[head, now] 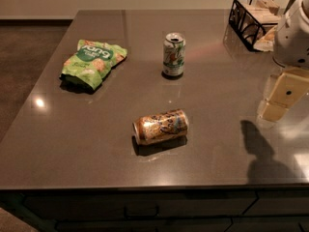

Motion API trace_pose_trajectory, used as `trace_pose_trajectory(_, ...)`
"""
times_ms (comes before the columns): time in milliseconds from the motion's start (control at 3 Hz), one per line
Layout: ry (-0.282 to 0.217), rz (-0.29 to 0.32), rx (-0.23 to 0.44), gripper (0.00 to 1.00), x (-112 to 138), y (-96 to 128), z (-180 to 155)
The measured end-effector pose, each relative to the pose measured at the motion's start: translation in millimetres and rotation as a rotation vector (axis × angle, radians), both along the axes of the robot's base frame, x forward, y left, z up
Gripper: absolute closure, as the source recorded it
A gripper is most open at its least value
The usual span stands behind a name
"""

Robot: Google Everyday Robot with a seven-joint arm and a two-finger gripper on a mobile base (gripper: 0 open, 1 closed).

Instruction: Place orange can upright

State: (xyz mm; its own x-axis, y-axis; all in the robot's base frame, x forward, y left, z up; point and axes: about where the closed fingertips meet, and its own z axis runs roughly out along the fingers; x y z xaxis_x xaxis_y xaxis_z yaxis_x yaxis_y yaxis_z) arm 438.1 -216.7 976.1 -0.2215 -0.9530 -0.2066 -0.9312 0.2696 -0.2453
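Pre-grasp: orange can (161,126) lay on its side, front-centre of counter (87,149).
Gripper (276,105) hung well apart at right, holding nothing (how open, I couldn't tell); next move probably needed a reach left, then tipping the can upright.

You're looking at the orange can (161,126), shiny orange-gold with dark blue and white print, on a glossy grey-brown bench (96,149). Behind it is a white and green can (174,54) with a silver top. Back-left of it is a bright green bag (93,62) with white lettering. Right of it hangs the hand (280,100), cream, perhaps yellowish; beyond that, a black wire basket (246,21).
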Motion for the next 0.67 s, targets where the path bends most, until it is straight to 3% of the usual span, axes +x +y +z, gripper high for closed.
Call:
trace_pose_trajectory(333, 0.000, 0.000, 0.000, 0.00, 0.0, 0.0, 0.0)
trace_pose_trajectory(667, -0.009, 0.044, 0.013, 0.00, 7.0, 14.4, -7.0)
